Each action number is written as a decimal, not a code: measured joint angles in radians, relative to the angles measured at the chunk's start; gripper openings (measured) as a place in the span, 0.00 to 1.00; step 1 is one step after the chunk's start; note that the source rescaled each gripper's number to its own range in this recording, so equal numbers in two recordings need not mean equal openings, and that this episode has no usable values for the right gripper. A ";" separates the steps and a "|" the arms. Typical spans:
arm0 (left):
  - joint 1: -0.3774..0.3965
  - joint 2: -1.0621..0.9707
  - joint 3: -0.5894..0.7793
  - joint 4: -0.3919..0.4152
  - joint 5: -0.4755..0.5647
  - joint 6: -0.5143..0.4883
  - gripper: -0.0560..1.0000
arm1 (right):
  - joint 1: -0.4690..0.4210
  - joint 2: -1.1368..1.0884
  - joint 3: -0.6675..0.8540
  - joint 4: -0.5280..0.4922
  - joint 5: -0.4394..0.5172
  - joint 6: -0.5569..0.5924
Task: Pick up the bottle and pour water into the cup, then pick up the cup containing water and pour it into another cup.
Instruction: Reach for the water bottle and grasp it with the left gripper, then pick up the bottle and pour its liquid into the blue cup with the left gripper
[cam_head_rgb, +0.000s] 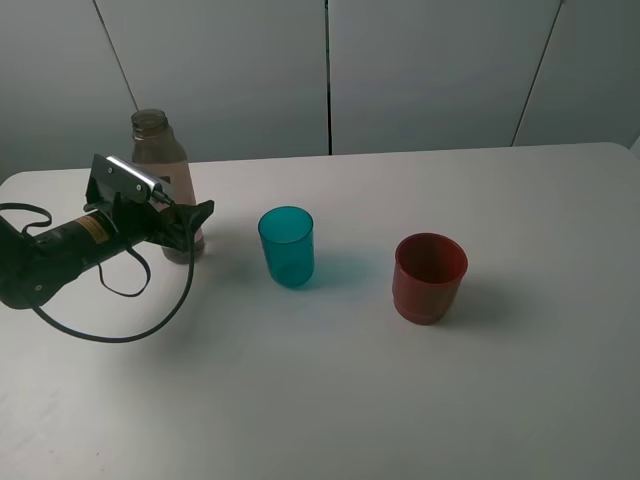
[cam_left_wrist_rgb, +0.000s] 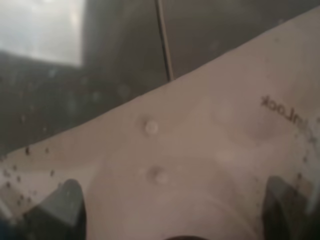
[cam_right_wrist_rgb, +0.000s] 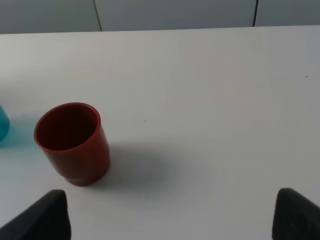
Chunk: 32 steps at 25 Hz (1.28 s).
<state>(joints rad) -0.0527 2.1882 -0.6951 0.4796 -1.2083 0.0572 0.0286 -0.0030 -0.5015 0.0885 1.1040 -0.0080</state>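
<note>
The smoky brown bottle (cam_head_rgb: 160, 160) stands uncapped at the table's far left. My left gripper (cam_head_rgb: 190, 222) is open and straddles its lower body. In the left wrist view the bottle (cam_left_wrist_rgb: 200, 150) fills the picture between the two dark fingers (cam_left_wrist_rgb: 55, 212); whether they touch it cannot be told. The teal cup (cam_head_rgb: 287, 247) stands upright just right of the bottle, and the red-brown cup (cam_head_rgb: 430, 277) stands further right. My right gripper (cam_right_wrist_rgb: 170, 215) is open above the table, with the red-brown cup (cam_right_wrist_rgb: 72, 142) ahead of it and the teal cup's edge (cam_right_wrist_rgb: 2, 125) at the border. That gripper is outside the high view.
The white table (cam_head_rgb: 500, 400) stretches bare to the right and front of the cups. A black cable (cam_head_rgb: 110, 335) loops on the table beside the left arm. Grey wall panels (cam_head_rgb: 430, 70) stand behind the table's far edge.
</note>
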 joint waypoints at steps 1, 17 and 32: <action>0.000 0.000 0.000 -0.002 0.000 0.000 0.82 | 0.000 0.000 0.000 0.000 0.000 0.000; -0.001 0.006 -0.002 -0.006 -0.006 -0.010 0.06 | 0.000 0.000 0.000 0.000 0.000 0.000; -0.001 -0.078 0.014 0.088 0.033 -0.031 0.06 | 0.000 0.000 0.000 0.000 0.000 0.000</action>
<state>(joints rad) -0.0534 2.1106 -0.6813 0.5672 -1.1755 0.0265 0.0286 -0.0030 -0.5015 0.0885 1.1040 -0.0080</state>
